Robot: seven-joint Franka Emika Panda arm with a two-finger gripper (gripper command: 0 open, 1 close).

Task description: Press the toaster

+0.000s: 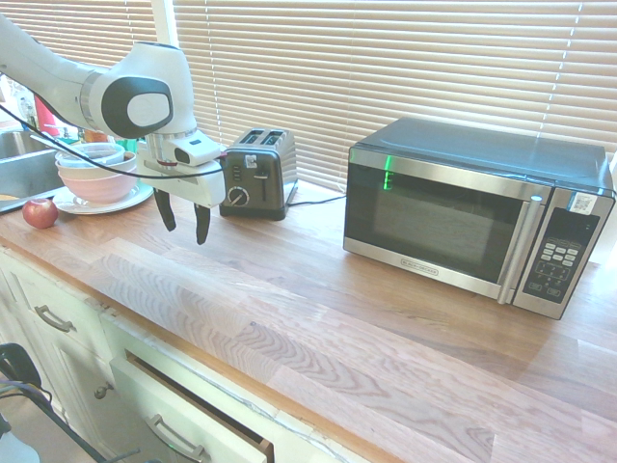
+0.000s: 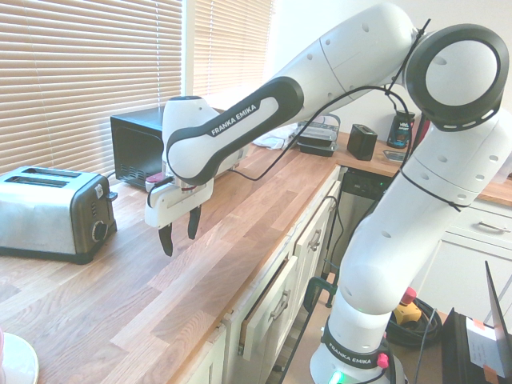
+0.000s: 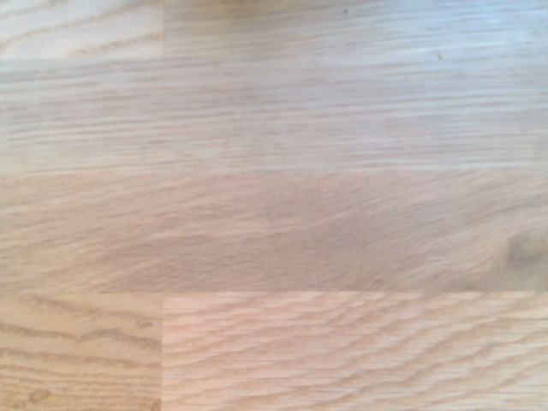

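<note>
Two open jaws hung empty over the countertop (image 1: 318, 318), beside the toaster (image 1: 257, 174); your gripper (image 1: 180, 213) needed to close, then seemingly press its front lever (image 1: 262, 179) straight down.

microwave (image 1: 479, 220) keypad print too small, sink (image 1: 19, 159) cut off by edge

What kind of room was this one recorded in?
A home kitchen, most likely: a toaster and microwave stand on a wooden countertop, with a sink at one end.
</note>
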